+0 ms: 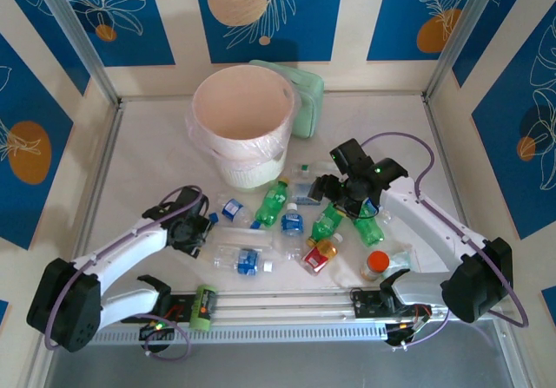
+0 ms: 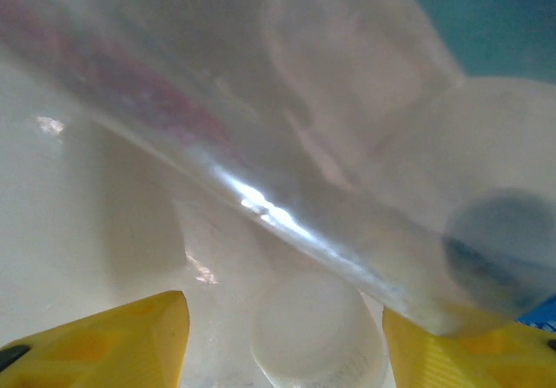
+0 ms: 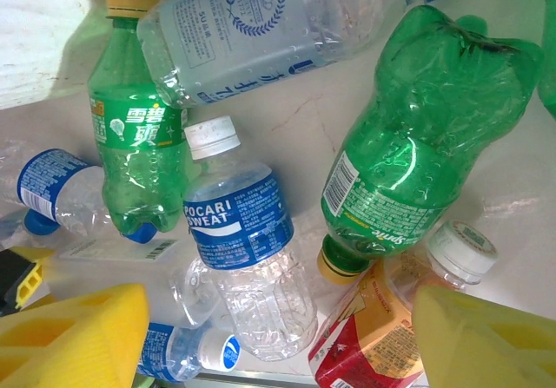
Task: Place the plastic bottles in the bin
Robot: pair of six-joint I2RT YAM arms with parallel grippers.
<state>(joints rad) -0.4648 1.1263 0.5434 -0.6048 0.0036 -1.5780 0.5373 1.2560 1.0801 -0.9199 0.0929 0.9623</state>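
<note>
**Near edge.** The left fingers (image 2: 113, 340) stand apart beneath a clear bottle (image 2: 287, 171) lying slantwise across them; whether they grasp it cannot be told. The right fingers (image 3: 78, 336), spread and released, hang over the plastic bottles (image 1: 276, 201).

**Middle.** The bottles lie scattered on the bench (image 1: 148, 162) from centre toward 5 o'clock. An orange-capped container (image 1: 375, 265) sits at the heap's 4 o'clock.

**Far.** The bin (image 1: 243, 119) stands at 12 o'clock, with a pale green box (image 1: 308, 101) just behind it at its 2 o'clock.

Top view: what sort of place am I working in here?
Probably a staged lab cell: a white table boxed in by blue leaf-print panels and aluminium posts, with plastic bottles strewn before a lined bin.
</note>
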